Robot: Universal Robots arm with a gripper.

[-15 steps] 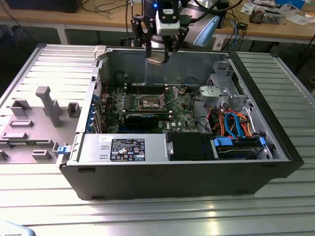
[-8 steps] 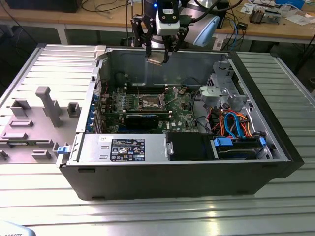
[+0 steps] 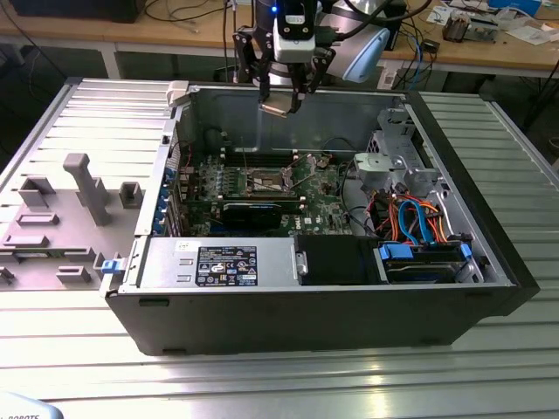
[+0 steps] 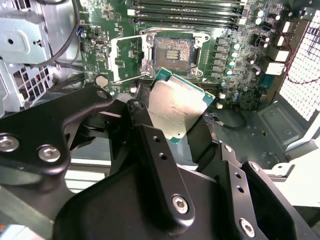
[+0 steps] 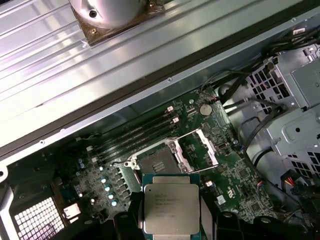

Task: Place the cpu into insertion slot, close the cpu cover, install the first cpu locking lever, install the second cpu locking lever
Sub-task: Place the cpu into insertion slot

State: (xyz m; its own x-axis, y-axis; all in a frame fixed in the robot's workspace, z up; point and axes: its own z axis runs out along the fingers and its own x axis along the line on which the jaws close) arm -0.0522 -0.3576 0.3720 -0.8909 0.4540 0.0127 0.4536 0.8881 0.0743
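The small flat square cpu (image 4: 177,107), silver-grey on its metal top with a green rim, is hanging tilted in the air over the open black computer case (image 3: 306,319). Faint engraved print is showing on it, too small to make out. The black gripper (image 4: 175,125) is pinching two opposite edges, its fingers hiding them. Below, the dark-centred, silver-rimmed insertion slot (image 4: 172,52) is lying bare, the thin silver cpu cover (image 4: 113,59) flipped open beside it.

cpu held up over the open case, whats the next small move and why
Probably ease the cpu down toward the insertion slot, checking alignment on the way. The fingers grip it well above the board in the exterior view. The slot's dark centre lies bare and the cpu cover is flipped open beside it, so nothing seems to block the descent.
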